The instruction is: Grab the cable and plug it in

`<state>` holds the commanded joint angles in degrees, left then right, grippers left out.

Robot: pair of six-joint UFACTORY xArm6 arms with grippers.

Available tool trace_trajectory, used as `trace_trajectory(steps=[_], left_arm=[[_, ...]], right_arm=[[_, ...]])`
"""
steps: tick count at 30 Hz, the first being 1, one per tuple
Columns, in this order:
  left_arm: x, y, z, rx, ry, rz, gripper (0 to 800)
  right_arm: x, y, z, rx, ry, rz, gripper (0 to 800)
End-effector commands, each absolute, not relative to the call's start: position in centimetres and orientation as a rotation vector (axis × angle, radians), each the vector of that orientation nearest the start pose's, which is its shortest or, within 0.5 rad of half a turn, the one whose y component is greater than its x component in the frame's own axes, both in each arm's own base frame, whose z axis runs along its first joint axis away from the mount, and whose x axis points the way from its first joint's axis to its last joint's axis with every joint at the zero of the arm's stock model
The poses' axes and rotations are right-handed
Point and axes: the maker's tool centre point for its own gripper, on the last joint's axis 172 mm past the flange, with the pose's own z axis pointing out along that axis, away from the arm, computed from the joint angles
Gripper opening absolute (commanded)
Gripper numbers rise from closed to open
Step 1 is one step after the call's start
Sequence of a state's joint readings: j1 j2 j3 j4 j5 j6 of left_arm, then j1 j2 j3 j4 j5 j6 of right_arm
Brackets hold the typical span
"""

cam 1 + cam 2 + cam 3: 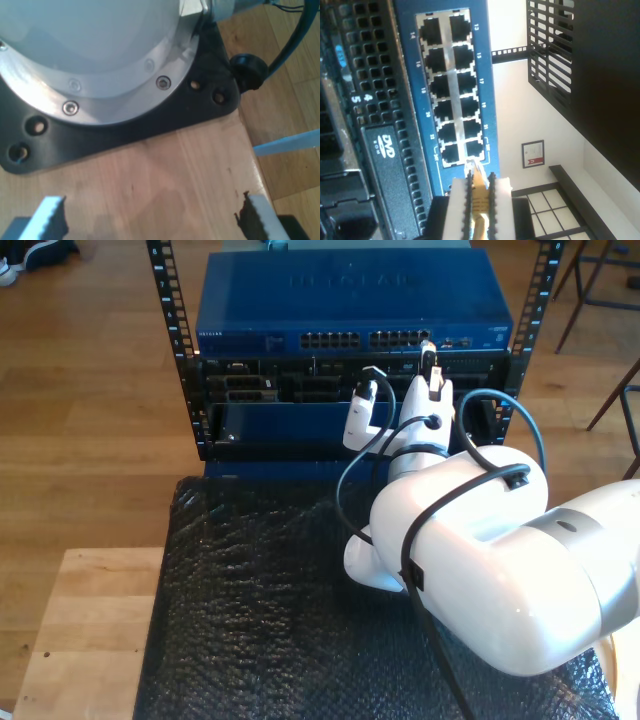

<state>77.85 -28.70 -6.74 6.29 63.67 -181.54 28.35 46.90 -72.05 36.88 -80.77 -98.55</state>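
My second pincer [479,200] pinches the cable [480,197] just short of the switch's sockets.

The cable's long axis points straight at the blue switch [485,80]; its clear plug [475,167] sits at the end pair of sockets [455,150], touching or nearly so, so the push seems to run straight ahead. In the exterior view this arm reaches the switch's right-hand socket bank. My first pincer [150,217] hangs spread and empty over a wooden tabletop [165,170] near an arm base [95,60].

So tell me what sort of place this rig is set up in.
Probably a networking test bench in a room with a wooden floor: an open rack holds a blue network switch above server gear, and my second gripper holds the cable at its ports.
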Motion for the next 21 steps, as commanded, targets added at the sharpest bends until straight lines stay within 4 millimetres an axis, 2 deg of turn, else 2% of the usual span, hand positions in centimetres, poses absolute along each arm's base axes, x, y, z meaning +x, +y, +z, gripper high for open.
trace_trajectory(steps=[21], left_arm=[[0.15, 11.5, 3.59, -2.168, 2.816, -0.431, 800]], right_arm=[[65.44, 16.11, 27.14, 1.187, 0.894, 1.273, 0]])
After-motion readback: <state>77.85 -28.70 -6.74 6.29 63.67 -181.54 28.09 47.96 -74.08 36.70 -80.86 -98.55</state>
